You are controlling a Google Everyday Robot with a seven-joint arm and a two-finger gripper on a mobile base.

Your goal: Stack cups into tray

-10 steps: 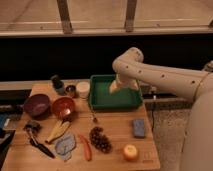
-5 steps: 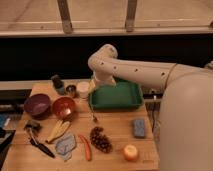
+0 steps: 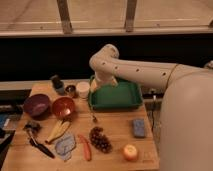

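Observation:
The green tray (image 3: 116,96) sits at the back right of the wooden table. Just left of it stands the cream-white cup (image 3: 82,89), and the smaller dark metallic cup (image 3: 70,90) is beside that. Both cups rest on the table, outside the tray. My arm bends down from the right, and the gripper (image 3: 96,85) hangs over the tray's left rim, close to the cream cup. It is open and holds nothing. The wrist hides most of it.
A purple bowl (image 3: 36,105) and an orange-red bowl (image 3: 63,107) stand left of the tray. A dark object (image 3: 56,82) is at the back left. In front lie a banana (image 3: 59,130), grapes (image 3: 100,139), a blue sponge (image 3: 138,127) and an orange fruit (image 3: 130,151).
The arm has swung left from over the tray's right side to its left rim, nearer the cups. The cups have not moved.

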